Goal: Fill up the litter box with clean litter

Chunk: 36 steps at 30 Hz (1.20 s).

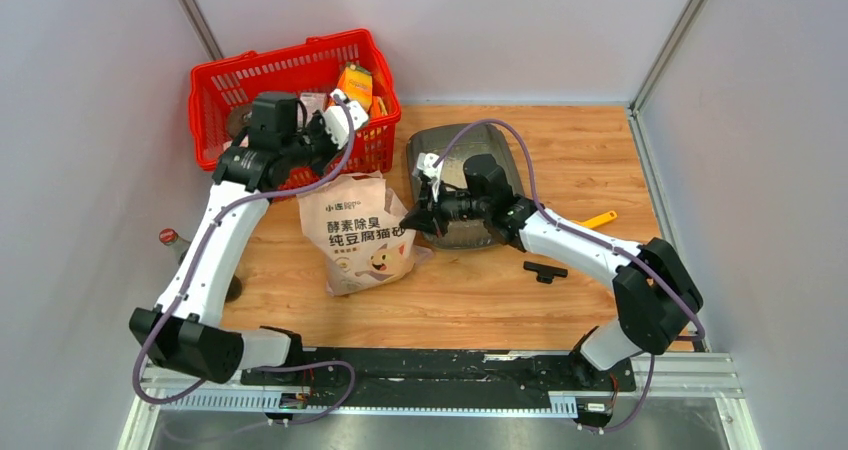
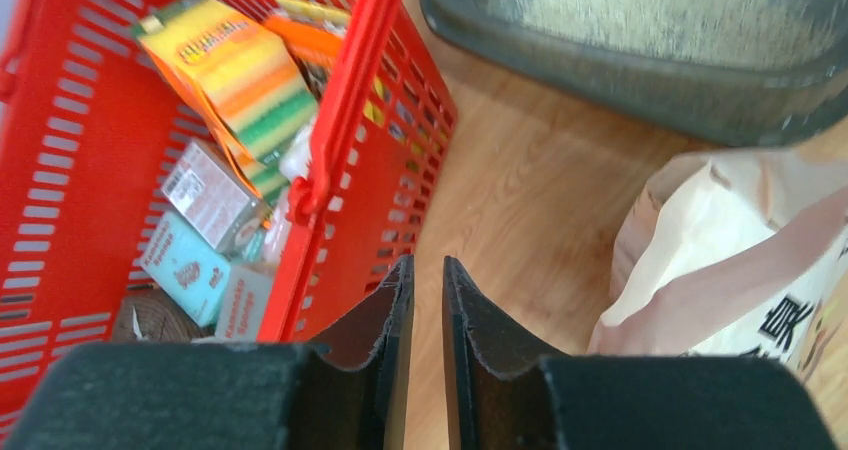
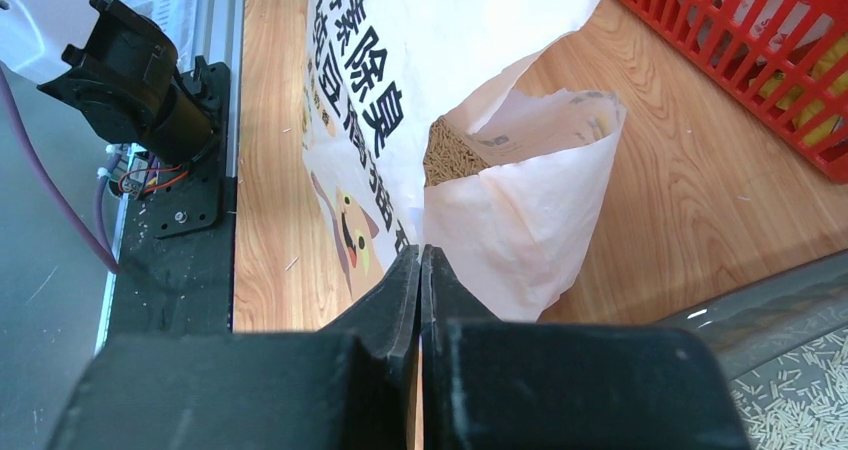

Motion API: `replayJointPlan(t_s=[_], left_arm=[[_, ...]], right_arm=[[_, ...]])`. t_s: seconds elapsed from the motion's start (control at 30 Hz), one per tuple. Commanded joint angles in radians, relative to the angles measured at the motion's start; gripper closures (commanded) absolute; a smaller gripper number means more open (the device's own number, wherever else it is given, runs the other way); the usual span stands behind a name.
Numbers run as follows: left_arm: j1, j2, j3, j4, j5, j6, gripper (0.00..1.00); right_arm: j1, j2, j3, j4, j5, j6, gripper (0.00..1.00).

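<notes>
Bench [image 1: 600, 150] centre: paper bag [image 1: 365, 235] open beside litter box [image 1: 418, 142] for pouring | right gripper [image 3: 420, 255] together at its lip | left gripper [image 2: 427, 270] slightly apart, empty

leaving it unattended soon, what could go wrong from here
The right gripper is shut at the thin paper edge of the open litter bag; a pull could slip off or tear it, spilling pellets onto the table. The left gripper, jaws slightly apart, sits close beside the red basket and might snag its wall.
</notes>
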Motion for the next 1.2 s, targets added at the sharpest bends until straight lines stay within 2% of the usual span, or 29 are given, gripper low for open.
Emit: replayJointPlan(t_s=[0.0, 0.23, 0.57, 0.73, 0.97, 1.17], left_arm=[[0.015, 0.059, 0.126, -0.168, -0.011, 0.168, 0.77], [0.029, 0.255, 0.233, -0.363, 0.046, 0.315, 0.81], [0.009, 0.389, 0.235, -0.384, 0.230, 0.473, 0.83], [-0.013, 0.438, 0.219, -0.438, 0.391, 0.538, 0.82], [-0.039, 0.466, 0.157, -0.420, 0.549, 0.507, 0.82], [-0.045, 0.469, 0.106, -0.349, 0.661, 0.406, 0.82]], right_arm=[[-0.013, 0.014, 0.047, 0.076, -0.032, 0.010, 1.00], [-0.016, 0.022, 0.061, 0.079, -0.033, 0.047, 1.00], [-0.016, -0.009, 0.034, 0.040, -0.024, 0.027, 1.00], [-0.016, -0.027, 0.017, 0.028, -0.024, 0.014, 1.00], [-0.016, -0.009, 0.015, 0.022, -0.025, -0.012, 1.00], [-0.021, 0.002, 0.037, -0.021, -0.007, -0.055, 1.00]])
